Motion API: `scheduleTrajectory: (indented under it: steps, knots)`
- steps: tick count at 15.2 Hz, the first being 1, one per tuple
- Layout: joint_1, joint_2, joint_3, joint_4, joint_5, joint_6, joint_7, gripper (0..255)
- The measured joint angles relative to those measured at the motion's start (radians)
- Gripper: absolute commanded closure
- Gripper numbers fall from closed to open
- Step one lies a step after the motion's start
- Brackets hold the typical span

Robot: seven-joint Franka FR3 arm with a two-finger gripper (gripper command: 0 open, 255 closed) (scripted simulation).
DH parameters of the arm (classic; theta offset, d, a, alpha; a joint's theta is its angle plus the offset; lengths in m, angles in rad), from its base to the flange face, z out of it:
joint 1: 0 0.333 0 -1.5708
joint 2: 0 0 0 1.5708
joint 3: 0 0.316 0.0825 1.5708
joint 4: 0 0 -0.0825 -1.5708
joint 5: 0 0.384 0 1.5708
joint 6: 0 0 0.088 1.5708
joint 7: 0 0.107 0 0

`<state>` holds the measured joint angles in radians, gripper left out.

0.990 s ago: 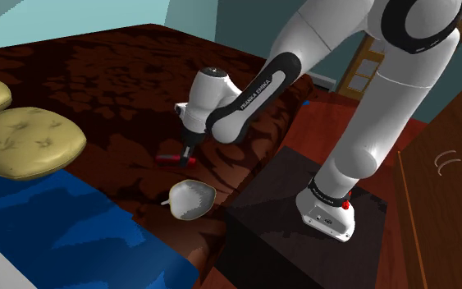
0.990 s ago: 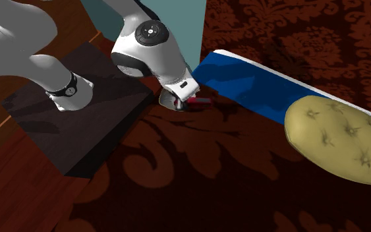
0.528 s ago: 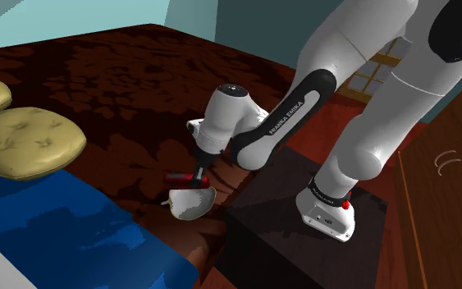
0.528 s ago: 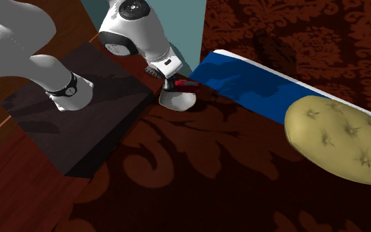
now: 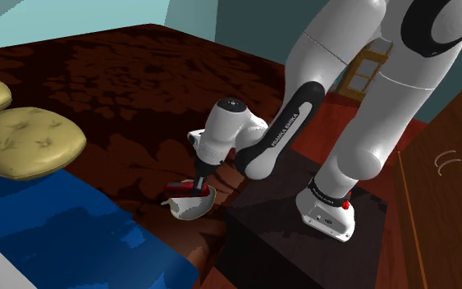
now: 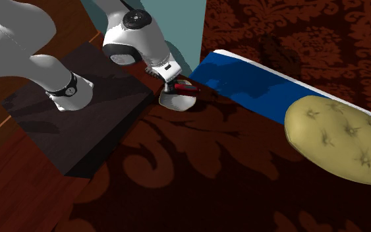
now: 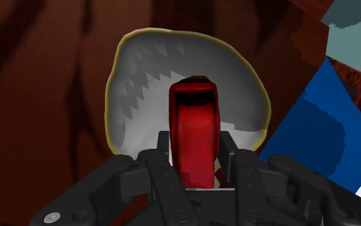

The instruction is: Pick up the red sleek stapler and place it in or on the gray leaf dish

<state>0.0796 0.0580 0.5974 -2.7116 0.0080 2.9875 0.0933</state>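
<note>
1. Wrist view: the black two-finger gripper [image 7: 197, 159] is clamped on a glossy red, slim stapler [image 7: 196, 128]. The fingers [image 7: 231, 157] press its two long sides, and its rounded front end points away from the hand.
2. Directly beyond the stapler lies the shallow grey leaf-shaped dish with a yellowish rim and a saw-toothed pattern inside [image 7: 140, 83]. The red body sits over the middle of the bowl.
3. From the shoulder view, the gripper [image 5: 198, 182] is low over the dish [image 5: 192, 207], which sits on the dark red patterned cover [image 5: 114, 90], close to the corner of the dark box stand [image 5: 303, 238] and just beside a blue cloth [image 5: 57, 222]. The stapler [image 5: 184, 186] lies roughly level at the dish's rim.
4. The second exterior view agrees: stapler [image 6: 186, 88] over the dish [image 6: 176, 100], the hand [image 6: 174, 84] right above it.
5. I cannot tell whether the stapler's underside already touches the dish or hangs just clear of it.
6. Judged from this, the pick and the carry are done and the stapler is lined up with its target. What is left is a short settle if needed, parting the fingers, and lifting the hand away without dragging the stapler off the rim.
</note>
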Motion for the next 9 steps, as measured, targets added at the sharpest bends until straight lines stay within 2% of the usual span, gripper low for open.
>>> scheduleTrajectory:
  steps: [3,6,9]
  knots:
    - [0.057,0.065,-0.089,0.007,-0.166,0.05,0.126,255]
    - [0.141,0.118,-0.202,0.019,-0.285,0.091,0.212,255]
    - [0.17,0.132,-0.236,0.021,-0.312,0.104,0.233,255]
